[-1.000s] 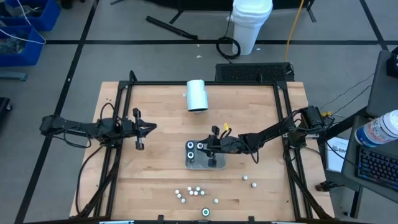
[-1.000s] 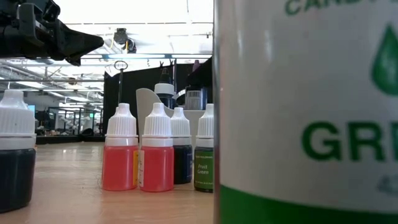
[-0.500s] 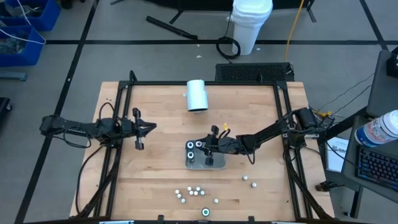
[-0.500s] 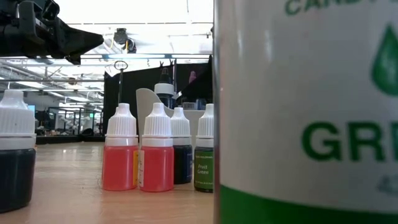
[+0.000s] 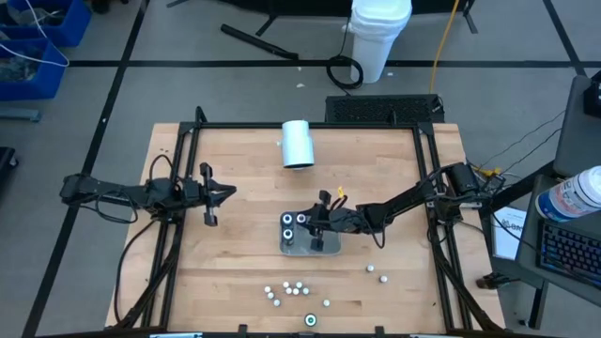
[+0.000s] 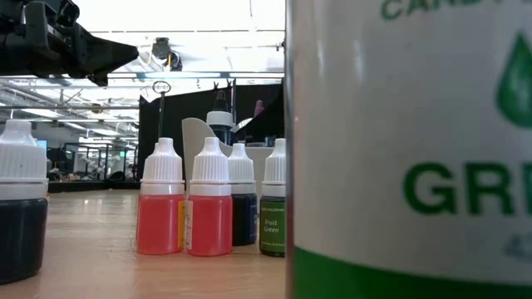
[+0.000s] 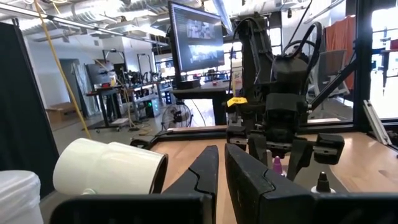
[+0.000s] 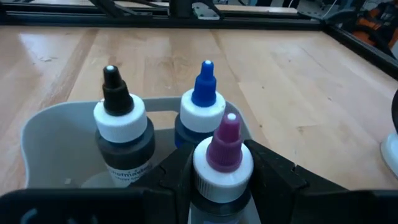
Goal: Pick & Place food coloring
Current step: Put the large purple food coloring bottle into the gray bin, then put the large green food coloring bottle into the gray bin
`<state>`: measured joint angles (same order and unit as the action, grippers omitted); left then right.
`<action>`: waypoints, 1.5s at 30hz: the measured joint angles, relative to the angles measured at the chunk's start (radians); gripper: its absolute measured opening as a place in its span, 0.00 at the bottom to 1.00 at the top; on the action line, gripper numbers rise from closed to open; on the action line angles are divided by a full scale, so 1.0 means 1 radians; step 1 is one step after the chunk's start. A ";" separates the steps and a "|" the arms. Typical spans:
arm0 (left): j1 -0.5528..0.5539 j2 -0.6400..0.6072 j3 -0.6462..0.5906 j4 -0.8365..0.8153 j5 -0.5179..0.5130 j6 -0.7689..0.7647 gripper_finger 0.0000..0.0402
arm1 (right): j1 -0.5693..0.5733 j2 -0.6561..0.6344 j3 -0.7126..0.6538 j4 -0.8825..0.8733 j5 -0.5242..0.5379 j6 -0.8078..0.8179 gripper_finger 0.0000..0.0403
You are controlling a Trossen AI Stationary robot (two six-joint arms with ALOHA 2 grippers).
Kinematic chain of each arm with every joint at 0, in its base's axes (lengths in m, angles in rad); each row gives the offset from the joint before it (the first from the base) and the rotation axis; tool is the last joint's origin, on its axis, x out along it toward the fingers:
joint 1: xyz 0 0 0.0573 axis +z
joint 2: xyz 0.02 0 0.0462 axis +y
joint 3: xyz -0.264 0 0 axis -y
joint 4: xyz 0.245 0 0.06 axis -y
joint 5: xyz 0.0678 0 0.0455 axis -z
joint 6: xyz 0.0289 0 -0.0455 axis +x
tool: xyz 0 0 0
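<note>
Right hand (image 5: 317, 228) at frame centre over grey tray (image 5: 299, 247), part open around purple-tipped bottle (image 8: 222, 163), black-tipped (image 8: 120, 132) and blue-tipped (image 8: 201, 114) bottles beside it, left hand (image 5: 214, 195) pressed together at table's left.

Purple-tipped bottle (image 8: 224, 163) upright in tray (image 8: 50, 137)

A grey floor (image 5: 235, 94) crossed by dark tape lines surrounds the wooden counter (image 5: 254, 188). A white bucket (image 5: 379, 38) stands beyond it, blue bins (image 5: 38, 38) sit in one corner, and a keyboard (image 5: 571, 252) lies at the side. A big monitor (image 7: 196, 37) glows under ceiling ducts (image 7: 93, 9).
</note>
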<state>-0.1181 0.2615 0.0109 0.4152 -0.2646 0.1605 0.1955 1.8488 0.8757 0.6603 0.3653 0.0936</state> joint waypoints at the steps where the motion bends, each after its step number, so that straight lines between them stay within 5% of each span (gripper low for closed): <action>1: 0.000 0.000 0.000 0.000 0.000 0.004 0.09 | 0.000 0.000 0.000 0.000 0.000 0.004 0.31; 21: 0.000 0.000 0.000 0.000 0.000 0.019 0.09 | 0.007 0.061 0.001 0.102 0.003 -0.020 0.31; 32: 0.000 0.000 0.000 0.000 0.001 0.010 0.09 | 0.007 0.037 -0.001 0.096 0.027 -0.019 0.46; 45: 0.000 0.000 0.000 0.000 0.000 0.013 0.09 | 0.054 -0.173 -0.001 0.066 0.026 -0.147 0.54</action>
<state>-0.1182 0.2616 0.0109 0.4152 -0.2642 0.1734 0.2493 1.6760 0.8749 0.7263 0.3912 -0.0537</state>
